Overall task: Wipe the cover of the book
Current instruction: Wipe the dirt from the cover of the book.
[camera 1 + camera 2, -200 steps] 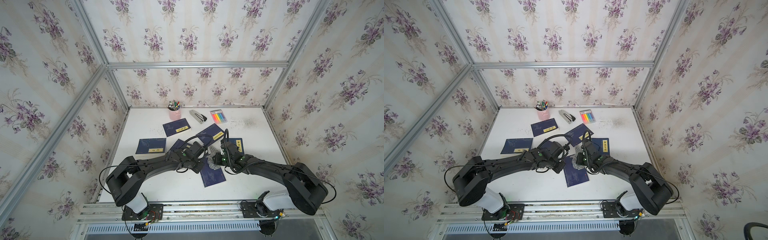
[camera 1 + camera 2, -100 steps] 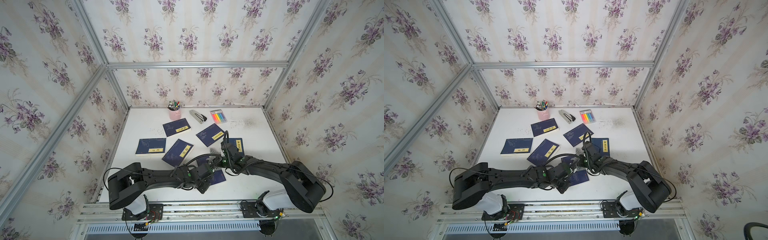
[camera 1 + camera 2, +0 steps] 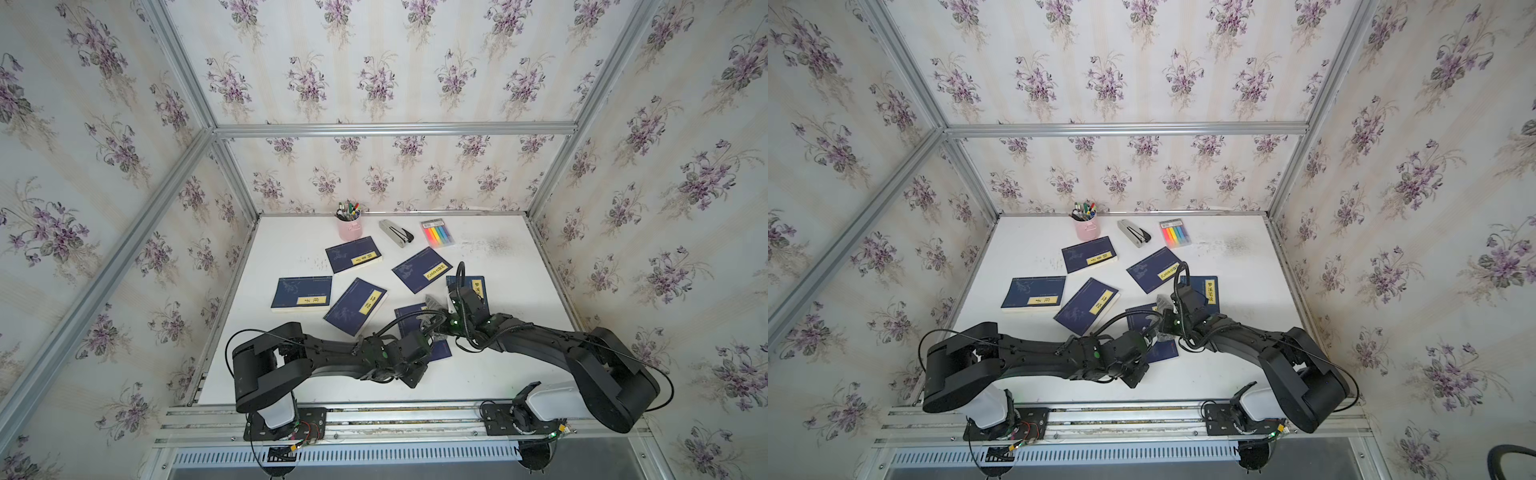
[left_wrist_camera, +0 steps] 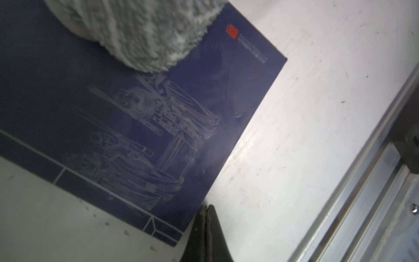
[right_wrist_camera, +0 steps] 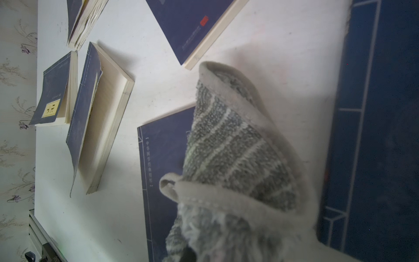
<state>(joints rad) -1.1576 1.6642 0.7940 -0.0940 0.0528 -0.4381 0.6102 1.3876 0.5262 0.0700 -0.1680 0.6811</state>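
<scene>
Grey cloth [image 5: 238, 154] pinched in right pincer [image 3: 440, 320] atop blue book [image 4: 136, 136]; left pincer [image 4: 205, 226] closed beside its corner.

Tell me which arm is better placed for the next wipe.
Right. The right hand grips the grey striped terry cloth resting on the dark blue book cover; the left hand is shut, empty, beside that book's corner.

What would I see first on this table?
The left arm and the right arm, both big and black, meet over a blue book near the table's front. A fluffy grey striped cloth sits on its cover. More books lie scattered behind, and a pink pen cup stands at the back.
</scene>
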